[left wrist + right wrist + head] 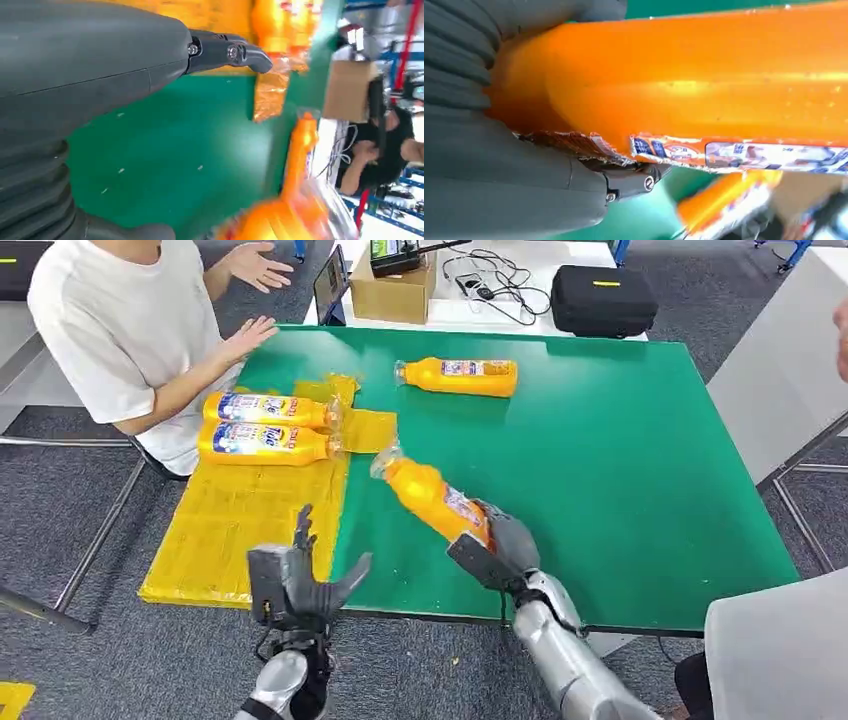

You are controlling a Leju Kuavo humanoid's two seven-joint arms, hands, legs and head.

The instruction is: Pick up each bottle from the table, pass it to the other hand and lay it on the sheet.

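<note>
My right hand [497,545] grips the base of an orange bottle [430,496], held tilted above the green table [600,460] with its cap toward the yellow sheet [240,510]. Up close in the right wrist view the same bottle [704,85] lies across my right hand [499,165]. My left hand [297,582] hovers open at the table's front edge, fingers spread, a little left of the held bottle. Its fingers [225,52] reach over the table in the left wrist view, with the held bottle [295,200] nearby. Two orange bottles [265,427] lie side by side on the sheet. Another bottle [460,376] lies on the table farther back.
A person in a white shirt [120,330] sits at the table's far left corner, one hand [250,335] on the table edge. Behind the table stand a cardboard box [392,290], cables and a black case [603,300]. A grey surface [780,370] borders the right.
</note>
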